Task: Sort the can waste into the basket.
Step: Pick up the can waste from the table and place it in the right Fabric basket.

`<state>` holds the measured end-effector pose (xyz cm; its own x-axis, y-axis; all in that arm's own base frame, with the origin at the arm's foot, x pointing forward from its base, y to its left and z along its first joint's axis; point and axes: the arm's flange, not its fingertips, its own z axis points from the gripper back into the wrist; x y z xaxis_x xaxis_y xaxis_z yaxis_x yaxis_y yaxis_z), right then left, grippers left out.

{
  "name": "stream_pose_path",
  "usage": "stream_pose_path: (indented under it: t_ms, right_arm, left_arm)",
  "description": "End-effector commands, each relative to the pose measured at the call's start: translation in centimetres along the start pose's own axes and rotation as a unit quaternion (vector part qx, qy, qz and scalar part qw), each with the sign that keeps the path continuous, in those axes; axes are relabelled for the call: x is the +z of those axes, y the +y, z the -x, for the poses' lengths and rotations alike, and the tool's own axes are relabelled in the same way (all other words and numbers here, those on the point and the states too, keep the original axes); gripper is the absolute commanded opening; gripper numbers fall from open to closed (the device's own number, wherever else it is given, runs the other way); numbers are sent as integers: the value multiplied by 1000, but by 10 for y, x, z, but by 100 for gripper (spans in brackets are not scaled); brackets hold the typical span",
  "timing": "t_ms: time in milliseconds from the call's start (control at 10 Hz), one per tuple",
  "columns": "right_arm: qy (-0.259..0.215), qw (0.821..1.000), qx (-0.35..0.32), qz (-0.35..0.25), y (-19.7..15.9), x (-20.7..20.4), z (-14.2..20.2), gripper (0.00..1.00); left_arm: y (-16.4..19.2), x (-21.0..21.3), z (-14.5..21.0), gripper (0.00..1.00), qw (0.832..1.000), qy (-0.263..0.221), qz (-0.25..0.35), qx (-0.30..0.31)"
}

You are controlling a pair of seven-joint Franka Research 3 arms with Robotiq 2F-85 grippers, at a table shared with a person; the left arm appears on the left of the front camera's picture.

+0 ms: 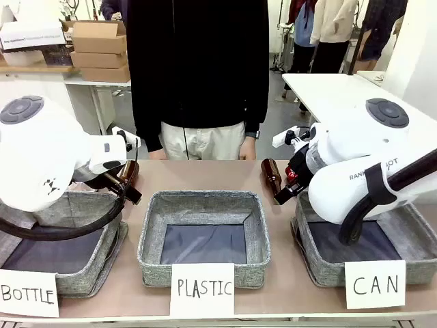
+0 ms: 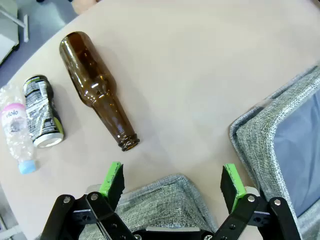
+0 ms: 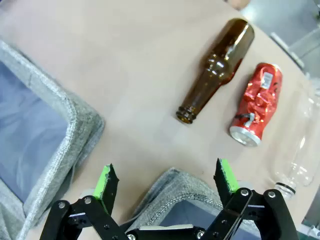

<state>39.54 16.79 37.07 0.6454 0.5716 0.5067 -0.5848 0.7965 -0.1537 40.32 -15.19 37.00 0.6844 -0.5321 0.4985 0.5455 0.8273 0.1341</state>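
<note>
A crushed shiny red can (image 3: 257, 102) lies on the table beyond my right gripper (image 3: 167, 182), which hangs open and empty over the near corner of the basket (image 3: 175, 195). In the front view that grey basket (image 1: 321, 270), carded "CAN", sits at the right under my right arm. A black can with green and white print (image 2: 42, 112) lies on its side far left of my left gripper (image 2: 172, 182). That gripper is open and empty too, above a grey basket corner (image 2: 165, 202).
Brown glass bottles (image 2: 97, 87) (image 3: 220, 67) lie on the table ahead of each gripper. Clear plastic bottles (image 2: 17, 130) (image 3: 300, 160) lie beside the cans. The "PLASTIC" basket (image 1: 201, 205) stands in the middle, the "BOTTLE" basket (image 1: 82, 277) at left. A person (image 1: 198, 75) stands at the far side.
</note>
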Motion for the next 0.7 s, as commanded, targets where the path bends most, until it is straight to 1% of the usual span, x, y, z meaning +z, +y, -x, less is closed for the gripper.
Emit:
stream_pose_path:
  t_ms: [0,600]
  right_arm:
    - [0,1000,0,0,0,0,0,100]
    - [0,1000,0,0,0,0,0,100]
  left_arm:
    - [0,0,0,100,1000,0,0,0]
    - [0,0,0,100,1000,0,0,0]
